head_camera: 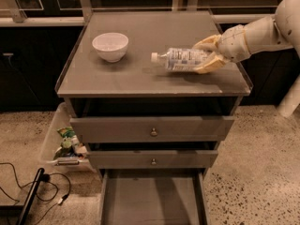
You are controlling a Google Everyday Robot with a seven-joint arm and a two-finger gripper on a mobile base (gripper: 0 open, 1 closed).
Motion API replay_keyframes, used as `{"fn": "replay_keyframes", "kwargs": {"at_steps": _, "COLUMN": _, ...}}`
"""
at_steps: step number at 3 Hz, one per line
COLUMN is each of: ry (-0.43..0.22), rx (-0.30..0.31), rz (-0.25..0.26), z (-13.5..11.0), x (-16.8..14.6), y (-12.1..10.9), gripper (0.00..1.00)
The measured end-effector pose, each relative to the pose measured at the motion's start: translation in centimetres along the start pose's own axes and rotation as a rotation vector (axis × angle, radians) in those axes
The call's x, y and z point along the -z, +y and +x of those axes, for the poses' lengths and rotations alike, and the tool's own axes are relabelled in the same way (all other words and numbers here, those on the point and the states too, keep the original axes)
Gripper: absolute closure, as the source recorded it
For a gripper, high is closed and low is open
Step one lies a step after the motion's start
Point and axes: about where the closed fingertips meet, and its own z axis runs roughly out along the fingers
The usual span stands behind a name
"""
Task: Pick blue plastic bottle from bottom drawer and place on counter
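Above counter (117,76): arm (262,32) stretched horiz., end effector (205,56) clamps blue plastic bottle (180,60) lying sideways.

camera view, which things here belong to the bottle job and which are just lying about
Job: blue plastic bottle, held sideways in the gripper over the counter; bottom drawer, open.
Lying about: white bowl on the counter; two upper drawers; bin of clutter and cables on the floor.
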Motion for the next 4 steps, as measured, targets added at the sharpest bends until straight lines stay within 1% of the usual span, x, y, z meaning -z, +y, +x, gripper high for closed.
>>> {"fn": "replay_keyframes", "kwargs": {"at_steps": 1, "ry": 0.056, "rx": -0.110, "rz": 0.032, "z": 1.68, "x": -0.69, "y": 0.28, "gripper": 1.00}}
{"fn": "replay_keyframes", "kwargs": {"at_steps": 2, "ry": 0.110, "rx": -0.143, "rz": 0.093, "z": 2.22, "x": -0.60, "y": 0.84, "gripper": 1.00}}
{"fn": "replay_keyframes", "kwargs": {"at_steps": 3, "ry": 0.112, "rx": -0.146, "rz": 0.094, "z": 2.18, "x": -1.10, "y": 0.90, "gripper": 1.00}}
{"fn": "replay_keyframes", "kwargs": {"at_steps": 4, "ry": 0.112, "rx": -0.146, "rz": 0.094, "z": 2.18, "x": -1.11, "y": 0.90, "gripper": 0.81}}
